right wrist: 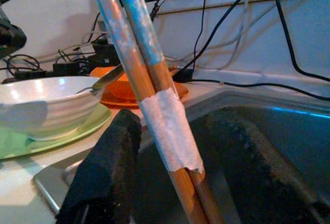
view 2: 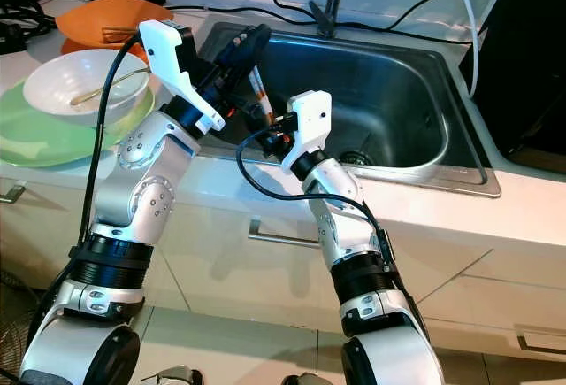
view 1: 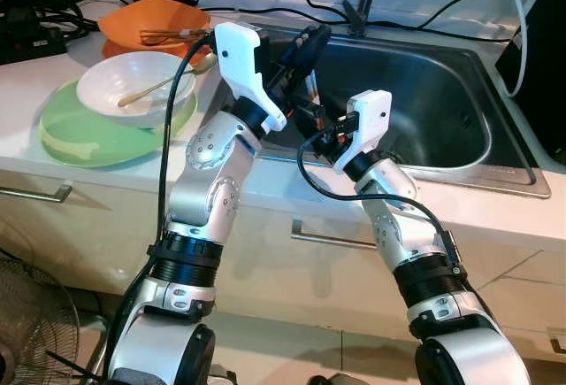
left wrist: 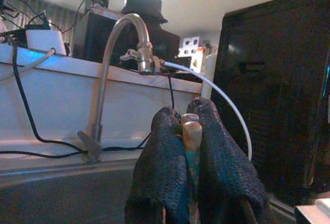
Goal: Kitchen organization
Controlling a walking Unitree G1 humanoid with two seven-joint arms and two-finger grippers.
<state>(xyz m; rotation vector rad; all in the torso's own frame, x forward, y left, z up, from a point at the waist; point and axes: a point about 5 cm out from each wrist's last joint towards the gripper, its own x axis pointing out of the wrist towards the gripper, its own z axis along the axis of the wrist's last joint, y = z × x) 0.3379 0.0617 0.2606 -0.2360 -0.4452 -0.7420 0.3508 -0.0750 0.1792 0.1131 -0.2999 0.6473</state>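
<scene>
Head views. The left hand (view 1: 305,49) is raised over the near-left corner of the stainless-steel sink basin (view 1: 442,102), its black fingers closed on a taped pair of wooden chopsticks (view 2: 262,93) that hangs down from it towards the right hand (view 2: 276,128). The right hand sits just below and beside the left, at the sink's front rim; its dark fingers show to the left of its white wrist housing. To the outer side of the left hand, on the white counter (view 1: 35,75), a white ceramic bowl (view 1: 133,84) holding a spoon (view 1: 164,84) rests on a pale green plate (view 1: 80,137), with an orange dish (view 1: 146,26) behind them.

Left wrist view. The two fingers (left wrist: 162,167) press together on the chopsticks' blunt ends; beyond them stands the curved metal faucet (left wrist: 111,64).

Right wrist view. The chopsticks, bound with white tape, cross between the spread fingers (right wrist: 105,172) without being clamped, so the right hand is open around them.

Progress, as a judgement: the chopsticks are lifted and appear midway through a hand-to-hand transfer. Left to do: the right hand's closing, the left hand's release, and stowing the chopsticks; the stacked dishes remain unsorted.
</scene>
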